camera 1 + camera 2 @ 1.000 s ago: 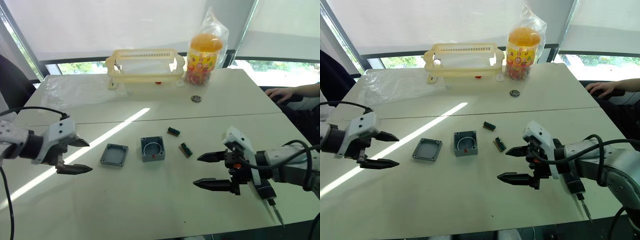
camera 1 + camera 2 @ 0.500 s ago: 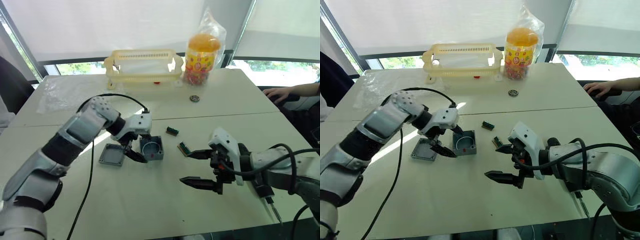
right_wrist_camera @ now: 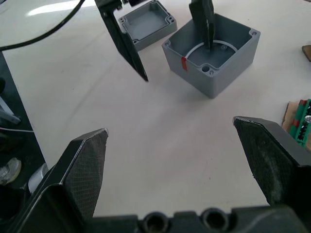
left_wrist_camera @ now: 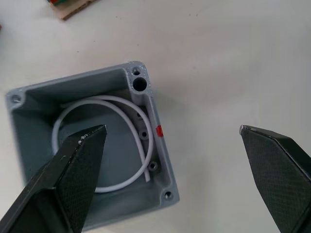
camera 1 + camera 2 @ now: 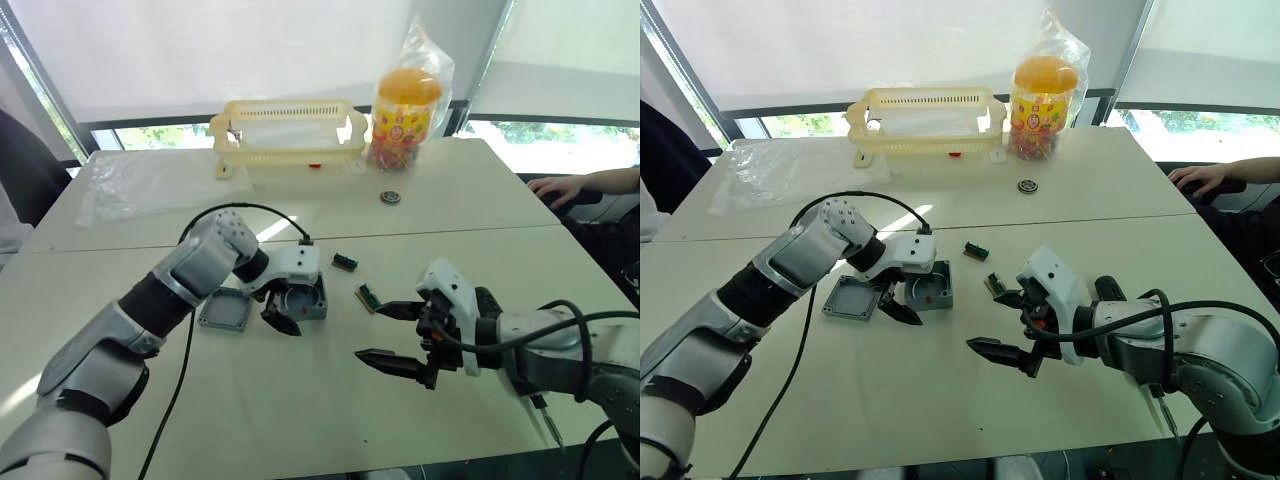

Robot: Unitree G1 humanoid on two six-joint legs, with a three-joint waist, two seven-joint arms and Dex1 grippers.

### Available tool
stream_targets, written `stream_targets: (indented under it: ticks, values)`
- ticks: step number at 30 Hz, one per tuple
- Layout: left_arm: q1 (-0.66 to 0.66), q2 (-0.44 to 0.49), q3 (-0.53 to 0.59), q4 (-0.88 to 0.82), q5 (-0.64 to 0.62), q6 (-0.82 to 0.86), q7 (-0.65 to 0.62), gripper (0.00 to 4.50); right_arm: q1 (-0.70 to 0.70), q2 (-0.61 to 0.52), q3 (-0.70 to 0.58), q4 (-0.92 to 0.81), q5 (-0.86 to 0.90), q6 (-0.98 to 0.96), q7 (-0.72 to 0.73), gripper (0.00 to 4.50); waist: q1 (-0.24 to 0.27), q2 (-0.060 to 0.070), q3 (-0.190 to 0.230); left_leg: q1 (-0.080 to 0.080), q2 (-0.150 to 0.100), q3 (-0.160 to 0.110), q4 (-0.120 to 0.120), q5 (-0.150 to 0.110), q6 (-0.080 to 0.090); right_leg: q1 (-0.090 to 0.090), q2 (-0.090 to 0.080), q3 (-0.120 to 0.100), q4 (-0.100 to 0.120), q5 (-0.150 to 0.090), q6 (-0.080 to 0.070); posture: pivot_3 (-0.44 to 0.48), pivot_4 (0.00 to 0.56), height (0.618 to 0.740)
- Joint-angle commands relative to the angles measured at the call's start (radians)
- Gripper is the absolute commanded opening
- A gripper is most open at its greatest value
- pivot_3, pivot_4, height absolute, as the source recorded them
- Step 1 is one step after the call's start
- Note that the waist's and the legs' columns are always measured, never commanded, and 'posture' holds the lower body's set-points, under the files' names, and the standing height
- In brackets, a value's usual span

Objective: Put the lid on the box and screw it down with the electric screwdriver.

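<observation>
my left gripper (image 5: 902, 301) wide open, empty, straddling the box (image 5: 931, 287) wall | the lid (image 5: 853, 298) at its 9 o'clock | my right gripper (image 5: 1008, 324) open, empty, farther off

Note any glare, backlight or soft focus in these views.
Left eye view: window backlight, a bright sun streak on the table. Left wrist view: box sharp, evenly lit, left end effector slightly soft. Right wrist view: glare on the table's far corner.

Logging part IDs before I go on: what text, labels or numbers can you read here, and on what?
Jar: printed red and yellow label, too small to read.
Box: plain red mark on one side, no letters.
Lid: no text.
Green pieces: nothing readable.
</observation>
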Motion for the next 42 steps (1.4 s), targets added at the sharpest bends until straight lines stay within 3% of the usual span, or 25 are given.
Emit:
stream_targets:
  ticks: [1,4,11,24,33,36,42]
  values:
    - [0.000,-0.009,0.002,-0.014,0.026,0.011,0.018,4.49,0.000,0.005,-0.029,-0.030,0.014,-0.024,-0.021,4.50,0.000,0.000,0.000,0.000,0.000,0.000,0.000,0.000,0.000,0.000,0.000,0.000,0.000,0.000,0.000,0.000,0.150,0.740]
    - [0.008,-0.017,0.006,-0.013,0.032,0.014,0.027,3.69,-0.003,0.009,-0.024,-0.030,0.020,-0.026,-0.040,4.50,0.000,0.000,0.000,0.000,0.000,0.000,0.000,0.000,0.000,0.000,0.000,0.000,0.000,0.000,0.000,0.000,0.150,0.740]
    - [0.038,-0.038,0.001,0.005,0.054,0.019,0.049,0.15,-0.012,0.004,-0.026,-0.014,0.026,-0.027,-0.058,4.50,0.000,0.000,0.000,0.000,0.000,0.000,0.000,0.000,0.000,0.000,0.000,0.000,0.000,0.000,0.000,0.000,0.150,0.740]
    - [0.045,-0.049,0.043,-0.011,0.042,0.079,0.077,0.05,-0.005,-0.011,-0.054,-0.012,0.043,-0.030,-0.046,4.50,0.001,0.000,0.000,0.001,0.000,0.000,0.000,0.000,0.000,0.001,0.000,0.000,0.000,0.000,0.000,0.000,0.150,0.740]
    - [0.078,-0.005,0.083,-0.088,-0.036,-0.274,-0.054,0.05,0.079,-0.154,-0.182,-0.031,0.127,-0.038,0.099,4.50,0.003,0.000,0.000,0.000,0.000,0.000,0.000,0.000,0.000,0.001,-0.001,0.000,0.000,0.000,0.000,0.000,0.150,0.740]
    - [0.066,0.006,0.064,-0.042,-0.012,-0.456,-0.102,0.05,0.112,-0.193,-0.216,-0.033,0.152,-0.041,0.116,4.50,0.003,0.000,0.000,0.001,0.000,0.000,0.000,0.000,0.000,0.001,0.000,0.000,0.000,0.000,0.000,0.000,0.150,0.740]
    - [0.012,0.042,-0.025,0.051,-0.049,-0.619,-0.161,0.05,0.177,-0.197,-0.231,-0.059,0.188,-0.065,0.064,4.50,0.001,0.000,0.000,0.001,0.000,0.000,0.000,0.000,0.000,0.001,0.000,0.000,-0.001,0.000,0.000,0.000,0.150,0.740]
